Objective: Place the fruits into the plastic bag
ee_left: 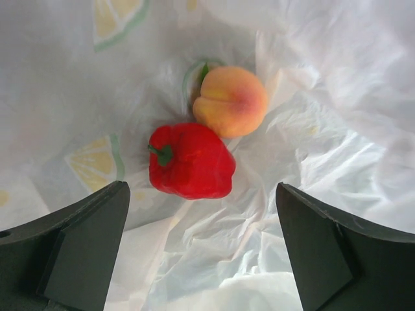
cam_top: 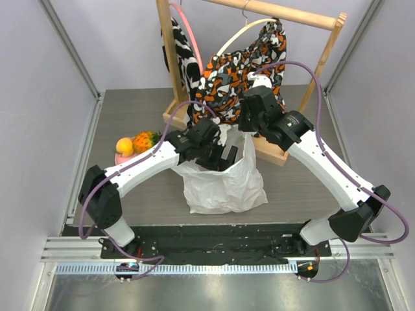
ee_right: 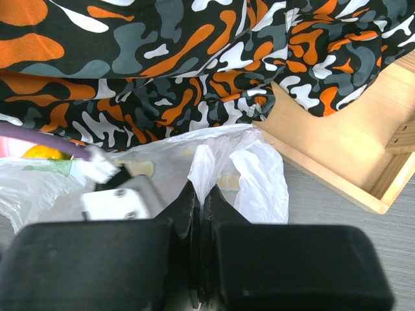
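The plastic bag (cam_top: 224, 184) stands in the middle of the table, mouth up. My left gripper (cam_top: 222, 159) is open and empty inside its mouth. In the left wrist view the gripper (ee_left: 202, 223) hangs above a shiny red fruit (ee_left: 191, 161) and a pink-orange peach (ee_left: 231, 101), which lie touching on the bag's bottom. My right gripper (cam_top: 249, 129) is shut on the bag's upper edge (ee_right: 220, 155) and holds it up; it also shows in the right wrist view (ee_right: 201, 194). The pineapple (cam_top: 144, 140) and the yellow-orange round fruit (cam_top: 124, 146) sit on the pink plate (cam_top: 120, 159). The mango is out of view.
A wooden clothes rack (cam_top: 279, 152) stands right behind the bag, with the orange-black-white patterned cloth (cam_top: 237, 71) hanging from it. Its base tray (ee_right: 343, 149) lies close to my right gripper. The plate is to the left of the bag.
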### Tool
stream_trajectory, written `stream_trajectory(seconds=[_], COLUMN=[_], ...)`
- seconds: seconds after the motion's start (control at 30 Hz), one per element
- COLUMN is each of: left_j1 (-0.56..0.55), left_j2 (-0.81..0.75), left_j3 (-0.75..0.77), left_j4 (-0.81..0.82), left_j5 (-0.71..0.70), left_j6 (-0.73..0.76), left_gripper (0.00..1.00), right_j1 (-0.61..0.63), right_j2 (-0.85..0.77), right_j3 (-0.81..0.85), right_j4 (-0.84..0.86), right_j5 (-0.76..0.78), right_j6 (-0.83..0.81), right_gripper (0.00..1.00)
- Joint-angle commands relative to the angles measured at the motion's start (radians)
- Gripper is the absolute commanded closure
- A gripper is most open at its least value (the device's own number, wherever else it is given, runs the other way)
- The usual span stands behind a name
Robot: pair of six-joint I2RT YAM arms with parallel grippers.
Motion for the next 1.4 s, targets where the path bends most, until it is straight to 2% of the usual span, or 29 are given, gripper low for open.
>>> stream_trajectory(seconds=[0.0, 0.33, 0.53, 0.8, 0.9, 1.1, 1.37], left_j1=[-0.004, 0.068, 0.204, 0.301, 0.42, 0.684, 0.853], left_j2=[-0.107, -0.258, -0.309, -0.287, -0.279, -0.295, -0.327], left_j3=[-0.005, 0.025, 0.105, 0.244, 0.312, 0.317, 0.182], left_j4=[0.082, 0.065, 0.108, 0.154, 0.129, 0.018, -0.123], left_j5=[-0.088, -0.2, -0.14, -0.033, -0.022, -0.045, -0.135], left_j6=[-0.034, -0.063, -0.077, -0.155, -0.197, -0.213, -0.212], left_gripper=[0.0, 0.0, 0.0, 0.0, 0.0, 0.0, 0.0], right_j1=[-0.004, -0.004, -0.004, -0.006, -0.004, -0.004, -0.004], right_j2=[-0.034, -0.008, -0.027, -0.034, -0.027, -0.033, -0.033], right_j3=[0.003, 0.05, 0.027, 0.016, 0.033, 0.027, 0.02], right_j4=[0.036, 0.031, 0.029, 0.029, 0.028, 0.02, 0.02], right_j5=[0.023, 0.035, 0.069, 0.08, 0.071, 0.071, 0.081], right_j6=[0.003, -0.016, -0.017, 0.001, -0.002, -0.002, 0.006], right_gripper=[0.99, 0.99, 0.99, 0.99, 0.99, 0.99, 0.99])
